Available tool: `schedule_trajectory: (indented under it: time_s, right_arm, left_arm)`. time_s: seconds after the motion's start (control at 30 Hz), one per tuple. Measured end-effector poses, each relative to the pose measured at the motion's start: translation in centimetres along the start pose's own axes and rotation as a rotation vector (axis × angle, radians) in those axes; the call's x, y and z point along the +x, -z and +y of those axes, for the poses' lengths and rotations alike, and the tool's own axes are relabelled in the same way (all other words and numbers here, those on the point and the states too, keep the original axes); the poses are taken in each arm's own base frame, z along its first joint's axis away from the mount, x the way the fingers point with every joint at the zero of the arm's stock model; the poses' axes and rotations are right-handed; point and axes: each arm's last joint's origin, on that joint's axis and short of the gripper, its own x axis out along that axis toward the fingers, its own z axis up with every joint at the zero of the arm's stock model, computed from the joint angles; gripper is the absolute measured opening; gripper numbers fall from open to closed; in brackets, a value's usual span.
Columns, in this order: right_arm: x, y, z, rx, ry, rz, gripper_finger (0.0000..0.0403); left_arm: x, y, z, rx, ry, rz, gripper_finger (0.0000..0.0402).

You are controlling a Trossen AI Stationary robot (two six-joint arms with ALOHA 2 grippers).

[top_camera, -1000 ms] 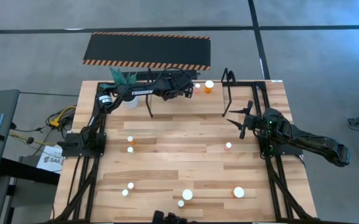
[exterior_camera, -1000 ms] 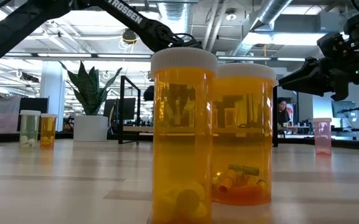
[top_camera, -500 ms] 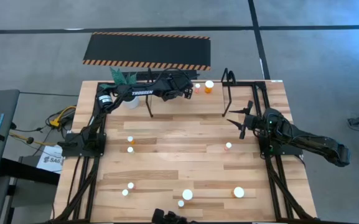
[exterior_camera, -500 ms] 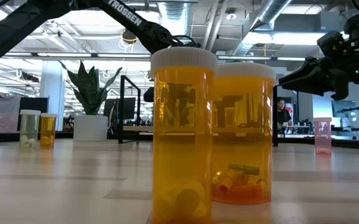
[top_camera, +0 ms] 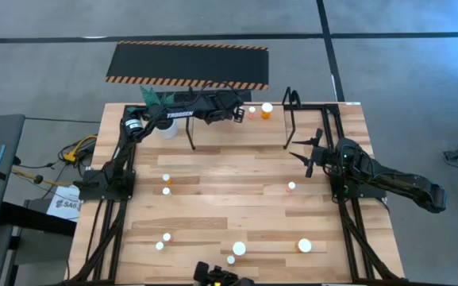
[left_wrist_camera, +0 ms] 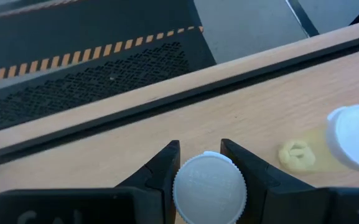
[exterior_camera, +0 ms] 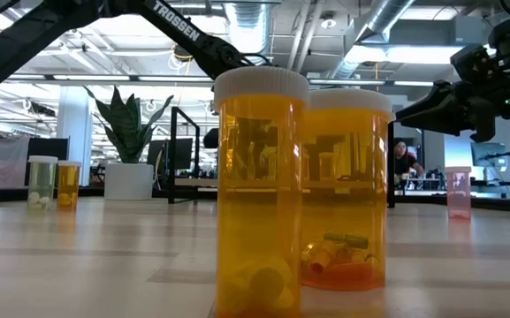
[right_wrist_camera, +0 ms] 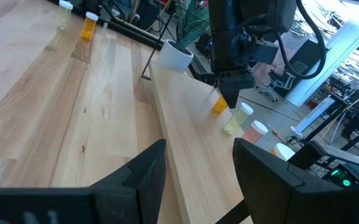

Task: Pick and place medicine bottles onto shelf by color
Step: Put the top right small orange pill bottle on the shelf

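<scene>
Left gripper fingers flank white-capped bottle, apparently gripping.

We see white-capped orange bottles scattered upright on table; three on black-frame shelf at back.

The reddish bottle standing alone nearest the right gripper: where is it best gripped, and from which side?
Grip the reddish bottle across its white cap, coming straight down. It stands upright, cap up, with bare table all round; the open right gripper is nearest.
</scene>
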Motion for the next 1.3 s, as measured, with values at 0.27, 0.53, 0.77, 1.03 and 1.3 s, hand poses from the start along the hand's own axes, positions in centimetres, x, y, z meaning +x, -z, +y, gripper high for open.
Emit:
schedule_trajectory:
  time_s: [0.27, 0.53, 0.77, 1.03, 1.3]
  right_arm:
    - [0.0, 0.0, 0.0, 0.0, 0.0, 0.0, 0.0207]
    - [0.0, 0.0, 0.0, 0.0, 0.0, 0.0, 0.0207]
    - [0.0, 0.0, 0.0, 0.0, 0.0, 0.0, 0.0207]
    - [0.0, -0.01, -0.01, 0.0, 0.0, -0.001, 0.0207]
    - [0.0, -0.01, -0.01, 0.0, 0.0, -0.001, 0.0207]
  left_arm:
    - [-0.03, -0.13, -0.22, -0.005, 0.031, -0.005, 0.0094]
    - [-0.05, -0.02, -0.12, 0.002, 0.021, 0.006, 0.0094]
    - [-0.08, 0.06, 0.0, -0.008, 0.003, 0.01, 0.0094]
    - [-0.08, 0.04, 0.01, -0.002, -0.002, 0.005, 0.0094]
    - [-0.08, 0.03, 0.05, -0.014, -0.005, 0.005, 0.0094]
